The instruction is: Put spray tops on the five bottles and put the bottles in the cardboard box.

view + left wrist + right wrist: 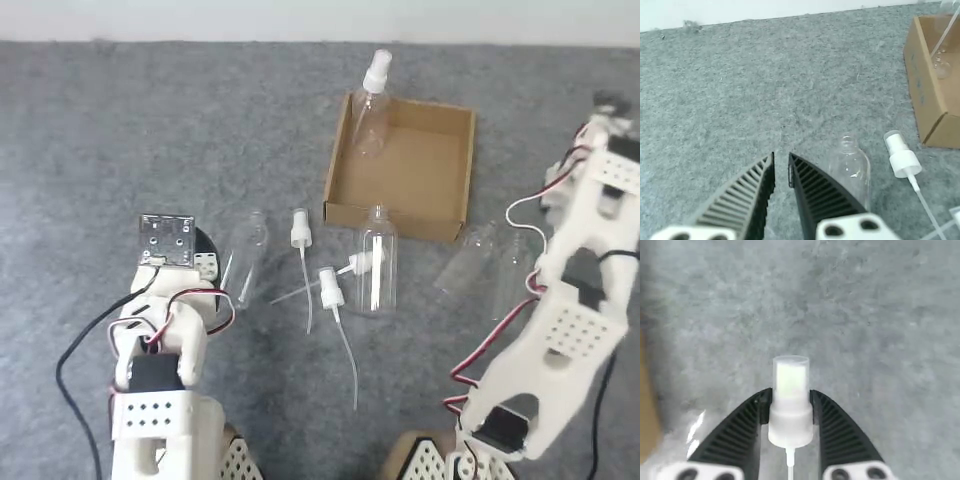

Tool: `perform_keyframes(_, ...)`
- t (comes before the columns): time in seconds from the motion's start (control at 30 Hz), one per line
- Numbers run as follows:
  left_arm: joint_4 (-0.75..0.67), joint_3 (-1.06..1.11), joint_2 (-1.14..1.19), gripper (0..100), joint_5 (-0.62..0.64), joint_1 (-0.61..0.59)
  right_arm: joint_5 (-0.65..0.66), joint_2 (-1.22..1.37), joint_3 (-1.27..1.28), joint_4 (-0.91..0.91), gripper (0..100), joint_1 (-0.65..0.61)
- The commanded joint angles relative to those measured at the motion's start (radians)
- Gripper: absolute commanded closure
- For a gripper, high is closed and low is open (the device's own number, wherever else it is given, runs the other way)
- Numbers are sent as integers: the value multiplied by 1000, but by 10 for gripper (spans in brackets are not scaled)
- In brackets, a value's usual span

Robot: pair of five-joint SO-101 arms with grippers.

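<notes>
Directions are clock-face in the high view, with 12 o'clock away from the arms.

The right gripper (790, 397) is clamped on a small white plastic spray top (791, 377). Its round cap sticks out beyond the fingertips and its thin dip tube runs back between the ridged black fingers (742, 425). It is held above the grey carpeted table (120, 120), out at the 2 o'clock edge.

The left gripper (781, 165) holds nothing, its fingers drawn nearly together with only a thin slit between them. It hangs over bare carpet at 8 o'clock, just beside a clear plastic bottle without a top (247, 255) that lies with its open neck towards 12.

The shallow brown cardboard box (448, 118) sits at 12 to 1 o'clock. One clear bottle already fitted with a white spray top (372, 105) leans in its 10 o'clock corner.

Just off the box's near wall at 6 is a second open clear bottle (377, 265), with a loose spray top (358, 265) touching its side. Two more loose white spray tops with long tubes, (300, 230) and (330, 288), lie between the two open bottles. Two further clear bottles, (468, 258) and (512, 265), lie side by side at 4 o'clock of the box.
</notes>
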Motion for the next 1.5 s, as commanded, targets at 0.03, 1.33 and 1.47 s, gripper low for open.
perform_keyframes(0.03,-29,-12,5,961,-6,3,2,-268,-94,177,986,-35)
perform_keyframes(1.33,-29,-13,5,961,-6,0,-522,-588,750,-447,985,-1145)
perform_keyframes(1.47,-29,-13,5,961,-6,2,-516,-512,749,-489,985,-1144)
